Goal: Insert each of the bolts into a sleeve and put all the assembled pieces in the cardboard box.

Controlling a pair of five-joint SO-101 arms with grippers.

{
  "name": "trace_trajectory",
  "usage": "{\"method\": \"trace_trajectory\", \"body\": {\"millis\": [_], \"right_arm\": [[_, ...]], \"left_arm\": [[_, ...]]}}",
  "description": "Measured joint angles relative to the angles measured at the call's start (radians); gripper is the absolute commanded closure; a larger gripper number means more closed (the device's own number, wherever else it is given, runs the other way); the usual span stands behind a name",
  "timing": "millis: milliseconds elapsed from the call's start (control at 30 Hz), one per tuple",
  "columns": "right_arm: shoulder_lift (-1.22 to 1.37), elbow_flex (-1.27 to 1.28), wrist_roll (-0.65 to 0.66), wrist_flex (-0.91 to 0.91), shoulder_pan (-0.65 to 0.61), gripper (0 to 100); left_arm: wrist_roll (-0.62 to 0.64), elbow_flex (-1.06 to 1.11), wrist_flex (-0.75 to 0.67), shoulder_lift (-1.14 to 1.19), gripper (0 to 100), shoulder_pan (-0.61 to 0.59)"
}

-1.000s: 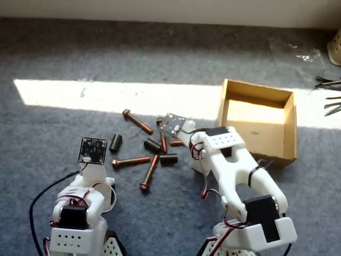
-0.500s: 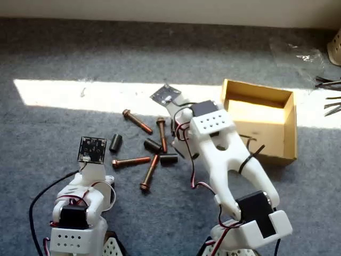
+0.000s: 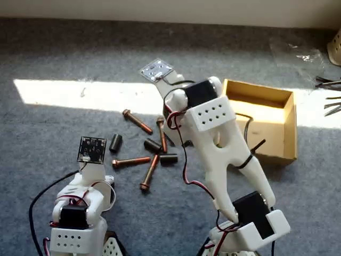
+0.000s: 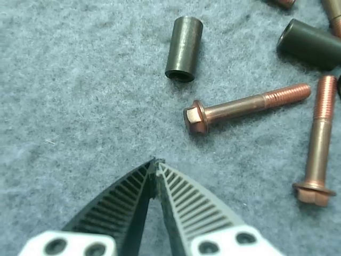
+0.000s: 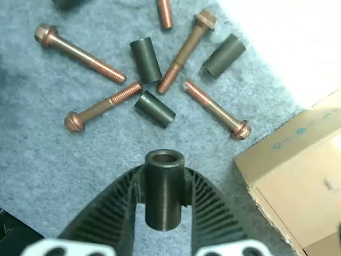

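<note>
My right gripper (image 5: 163,172) is shut on a dark sleeve (image 5: 164,198), held upright above the carpet. Below it lie several copper bolts, among them one (image 5: 80,53) and another (image 5: 216,109), and three loose sleeves such as (image 5: 154,108). The cardboard box (image 5: 287,176) sits beside them; its wall (image 3: 290,130) stands right of the right arm (image 3: 224,144). My left gripper (image 4: 156,162) is shut with nothing in it, low over the carpet near a bolt (image 4: 245,106) and a sleeve (image 4: 184,49). The left arm (image 3: 85,197) stays at the near left.
Grey carpet with a sunlit strip (image 3: 64,93) crossing the middle. Dark tools (image 3: 327,96) and a clear plastic bag (image 3: 298,53) lie at the far right. Open carpet lies left of the bolts and in front of the box.
The right arm has risen and swung toward the far side, over the bolt pile, carrying the sleeve. The left arm has not moved.
</note>
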Motion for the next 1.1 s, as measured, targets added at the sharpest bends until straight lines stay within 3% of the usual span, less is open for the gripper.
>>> {"method": "trace_trajectory", "body": {"millis": [233, 400, 567, 733, 967, 1100], "right_arm": [[-0.166, -0.089, -0.005, 0.018, -0.002, 99.5], [-0.338, 0.069, -0.005, 0.014, -0.003, 99.5], [-0.463, 0.391, -0.005, -0.186, 0.002, 99.5], [-0.578, 0.666, -0.005, -0.374, 0.003, 99.5], [-0.660, 0.924, -0.005, -0.551, 0.006, 99.5], [-0.701, 1.031, -0.031, -0.623, 0.006, 99.5]], "left_arm": [[0.000, 0.000, 0.000, 0.000, 99, 0.000], [0.000, 0.000, 0.000, 0.000, 99, 0.000], [-0.015, 0.000, 0.000, 0.000, 99, 0.000], [-0.189, 0.000, 0.000, 0.000, 99, 0.000], [-0.287, 0.000, 0.000, 0.000, 99, 0.000], [-0.299, 0.000, -0.026, 0.000, 99, -0.077]]}}
